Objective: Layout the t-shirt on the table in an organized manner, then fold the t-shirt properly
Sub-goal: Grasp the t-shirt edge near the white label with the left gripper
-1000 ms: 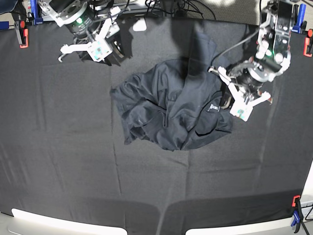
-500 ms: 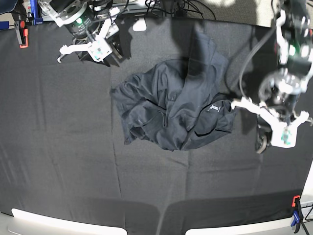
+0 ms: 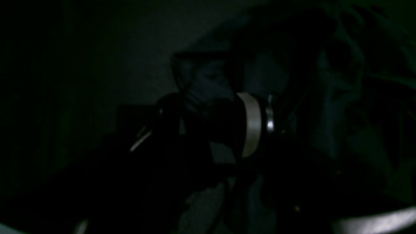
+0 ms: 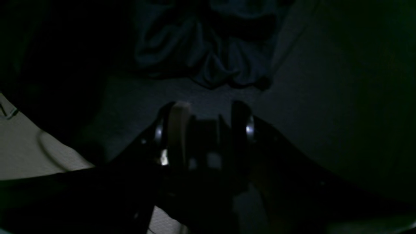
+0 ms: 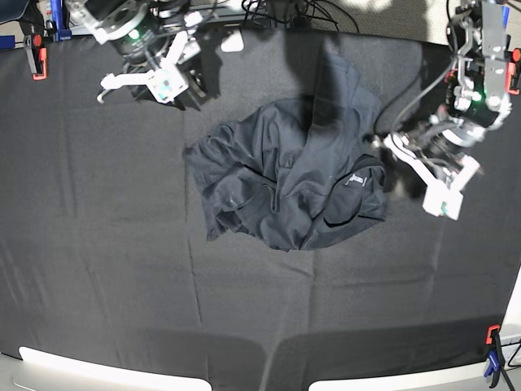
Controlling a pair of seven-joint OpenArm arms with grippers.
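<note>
T-shirt crumpled mid table; grippers apart.

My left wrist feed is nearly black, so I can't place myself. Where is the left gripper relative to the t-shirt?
Observer: The base view shows the left gripper over bare table, just beyond the t-shirt edge nearest its arm, with no cloth in it.
Operator: Is the shirt flat?
Observer: No, it's a crumpled heap mid-table. The white neck label faces up on the side nearest that gripper.
Operator: And the right gripper?
Observer: The right gripper hangs open near the far table edge, clear of the shirt.
</note>
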